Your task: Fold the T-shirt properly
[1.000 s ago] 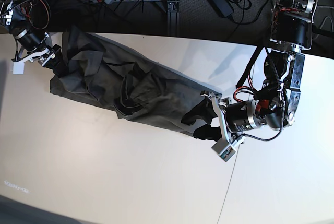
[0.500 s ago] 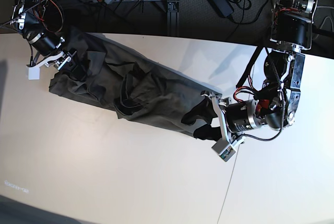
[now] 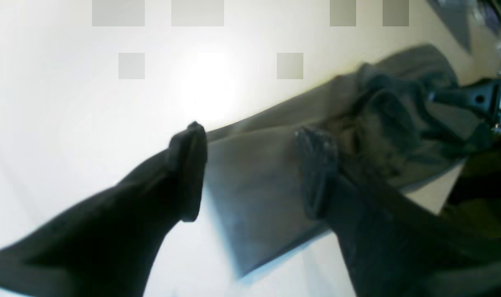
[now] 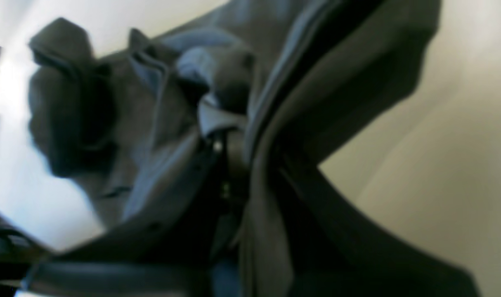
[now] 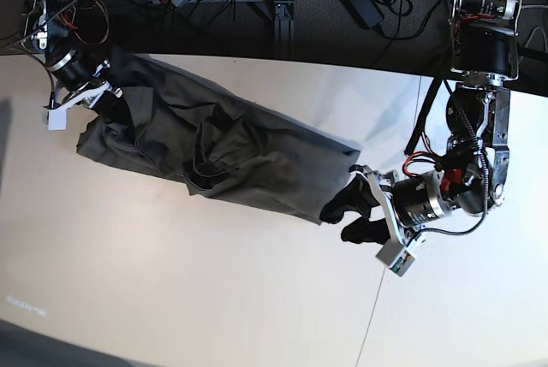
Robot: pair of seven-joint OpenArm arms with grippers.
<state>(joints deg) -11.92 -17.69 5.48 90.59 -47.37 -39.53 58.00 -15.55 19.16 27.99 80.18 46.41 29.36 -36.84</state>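
Base view: right end effector (image 5: 110,102) has just clamped the T-shirt (image 5: 240,157) edge, while left end effector (image 5: 358,216) has backed off it, jaws open, so stretching flat can't start yet.

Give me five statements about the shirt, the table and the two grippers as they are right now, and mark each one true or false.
1. The T-shirt lies bunched in a long diagonal strip on the table. True.
2. The left gripper is clamped on the shirt's edge. False: its fingers stand apart and sit just off the shirt's near end, gripping nothing.
3. The right gripper is at the shirt's far end with cloth between its fingers. True: the right wrist view shows fabric caught there.
4. The shirt is folded into a neat flat rectangle. False: its middle is rumpled in loose folds.
5. The table top is dark wood. False: it is pale, nearly white.
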